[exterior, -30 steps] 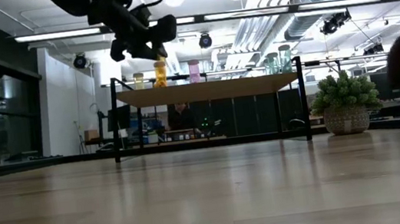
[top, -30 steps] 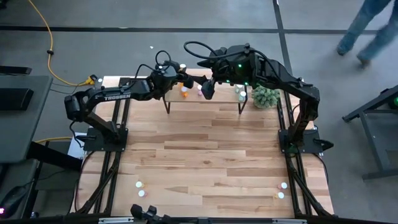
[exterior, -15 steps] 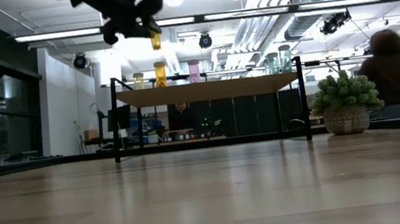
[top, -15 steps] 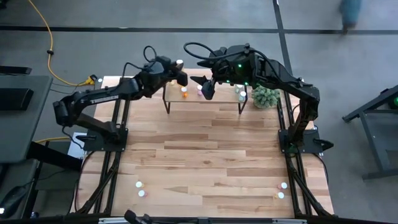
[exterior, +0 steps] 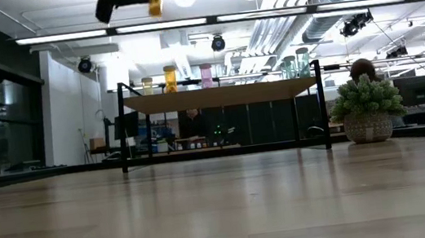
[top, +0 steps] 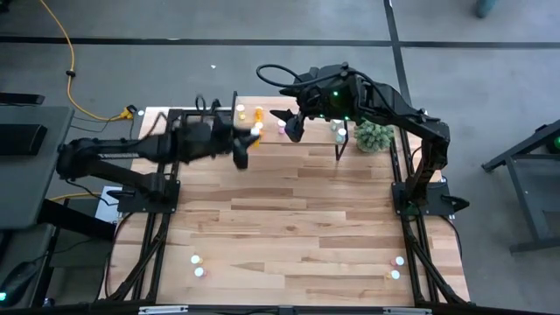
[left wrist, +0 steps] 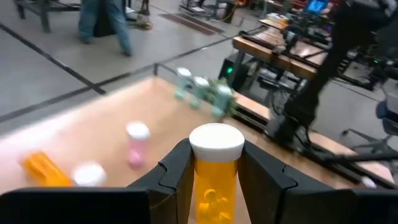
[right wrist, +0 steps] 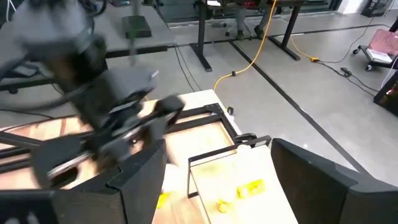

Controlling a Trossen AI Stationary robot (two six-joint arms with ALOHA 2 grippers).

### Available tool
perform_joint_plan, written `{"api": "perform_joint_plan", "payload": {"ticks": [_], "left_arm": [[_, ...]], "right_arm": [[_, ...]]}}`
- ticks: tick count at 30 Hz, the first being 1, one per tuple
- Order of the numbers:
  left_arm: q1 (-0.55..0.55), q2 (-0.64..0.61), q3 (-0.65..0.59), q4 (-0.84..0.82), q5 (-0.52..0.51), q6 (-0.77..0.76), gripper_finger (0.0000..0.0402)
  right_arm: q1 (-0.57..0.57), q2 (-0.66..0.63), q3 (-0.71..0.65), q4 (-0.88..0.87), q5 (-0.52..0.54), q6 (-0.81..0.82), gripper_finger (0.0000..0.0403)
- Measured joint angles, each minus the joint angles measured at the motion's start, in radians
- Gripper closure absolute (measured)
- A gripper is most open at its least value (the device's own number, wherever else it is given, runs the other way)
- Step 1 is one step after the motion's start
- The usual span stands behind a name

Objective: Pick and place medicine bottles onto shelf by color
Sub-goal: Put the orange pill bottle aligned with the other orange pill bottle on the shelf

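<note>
Left pincer [top: 242,150] is up in the air just in front of the shelf [top: 311,138], clenched on an amber-yellow medicine bottle [left wrist: 214,177] with a white cap. The wrist view shows the two dark fingers [left wrist: 177,171] pressed against either side of the bottle's body, bottle upright between them. From desk level it sits high, bottle [exterior: 154,3] well above the shelf top [exterior: 218,95].

On the shelf itself, the low view shows a line of upright bottles: a pale yellow one [exterior: 147,86], an orange one [exterior: 170,78], a pink one [exterior: 206,75], then two teal-blue ones [exterior: 296,63] towards the far end near the plant [exterior: 368,108]. From above, an orange bottle [top: 258,114] also lies on its side on the shelf.

Right pincer [top: 294,129] hangs over the shelf, fingers spread wide, nothing between them.

More bottles wait on the desk [top: 289,227] at its near edge: a pair [top: 198,266] on the left side, another pair [top: 397,268] on the right. A person [exterior: 362,69] shows behind the plant, out in the room.
</note>
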Motion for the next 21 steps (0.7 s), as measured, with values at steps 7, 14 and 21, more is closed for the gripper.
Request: {"api": "perform_joint_plan", "payload": {"ticks": [7,14,21], "left_arm": [[-0.173,-0.059,-0.278,0.308,-0.264,0.160,0.0300],[-0.172,0.054,-0.366,0.604,-0.350,0.263,0.0300],[-0.142,0.231,-0.374,0.785,-0.387,0.296,0.0300]], "right_arm": [[0.000,0.000,0.000,-0.014,0.000,0.000,0.0121],[0.000,0.000,0.000,-0.014,0.000,0.002,0.0121],[0.000,0.000,0.000,-0.013,0.000,0.003,0.0121]]}}
